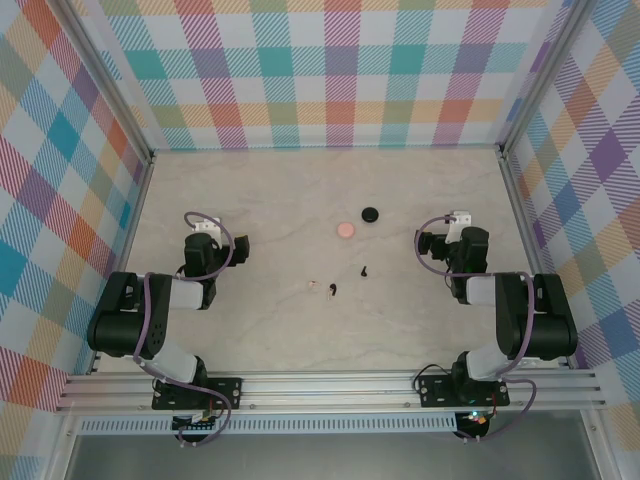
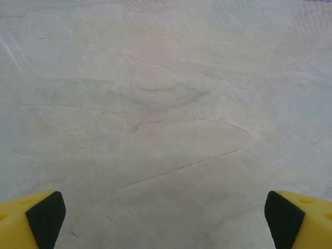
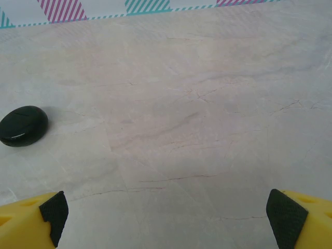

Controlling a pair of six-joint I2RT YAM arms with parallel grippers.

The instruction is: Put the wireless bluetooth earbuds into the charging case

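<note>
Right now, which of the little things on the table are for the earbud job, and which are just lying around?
For the job:
whitish earbud
near black earbud
far black earbud
black disc and pink disc, probably the charging cases

Just there:
checked walls
metal rail at the front

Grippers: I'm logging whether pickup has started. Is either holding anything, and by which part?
Nothing is held. The left gripper and right gripper stand open above the table; the earbuds lie untouched.
</note>
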